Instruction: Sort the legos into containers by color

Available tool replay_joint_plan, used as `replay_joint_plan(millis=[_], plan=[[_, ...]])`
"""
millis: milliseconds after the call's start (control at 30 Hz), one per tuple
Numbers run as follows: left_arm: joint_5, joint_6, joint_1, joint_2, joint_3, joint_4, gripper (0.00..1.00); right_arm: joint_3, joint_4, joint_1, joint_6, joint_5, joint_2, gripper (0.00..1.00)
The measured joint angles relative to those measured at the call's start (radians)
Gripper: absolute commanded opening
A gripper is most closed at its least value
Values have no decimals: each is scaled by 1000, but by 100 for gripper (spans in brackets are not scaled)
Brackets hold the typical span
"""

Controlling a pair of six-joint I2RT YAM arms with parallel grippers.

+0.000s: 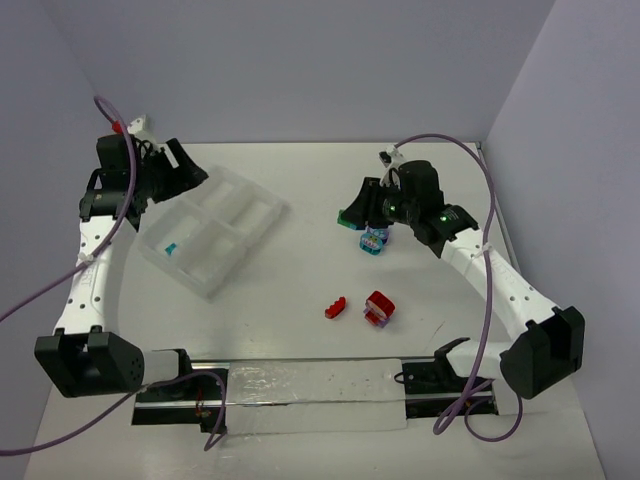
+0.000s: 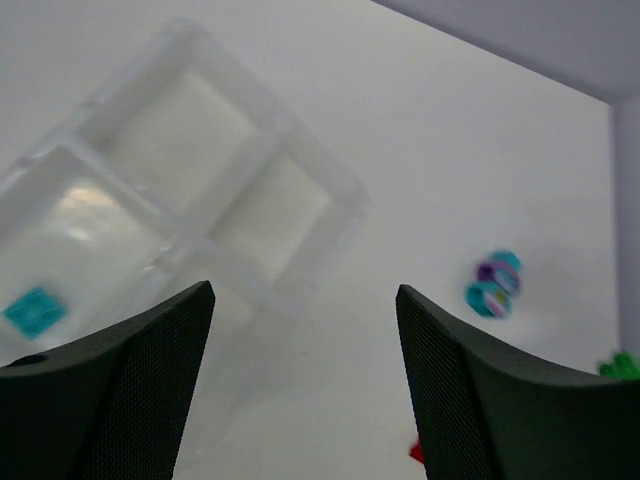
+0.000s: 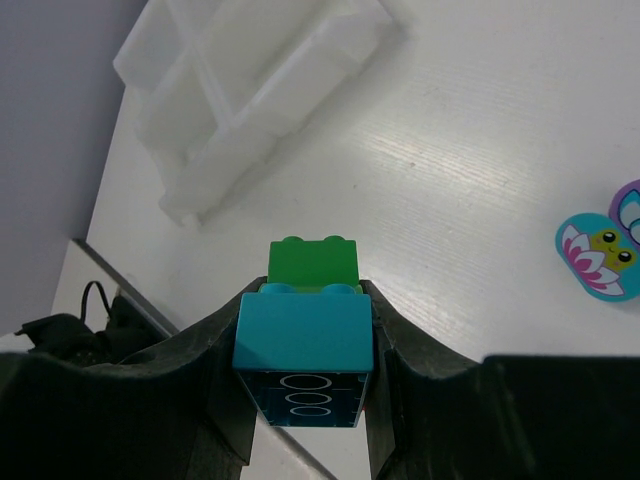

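The white organizer tray lies at the back left; it also shows in the left wrist view and the right wrist view. One teal brick lies in a near-left compartment. My left gripper is open and empty above the tray's far edge. My right gripper is shut on a teal-and-green brick cluster, held above the table. A purple-and-teal cluster lies just below it. A small red brick and a red cluster lie near the front middle.
A black rail with a white strip runs along the near edge between the arm bases. Purple cables loop beside both arms. Walls close in the back and the right side.
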Motion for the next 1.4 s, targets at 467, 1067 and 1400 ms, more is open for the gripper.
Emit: replay_joint_plan(millis=[467, 1067, 1400], plan=[[725, -259, -219, 30, -241, 503, 88, 1, 161, 0, 72, -306, 4, 0], [871, -512, -367, 111, -270, 929, 96, -2, 426, 0, 277, -526, 4, 0], [926, -545, -438, 143, -269, 1009, 96, -5, 473, 0, 316, -561, 4, 0]])
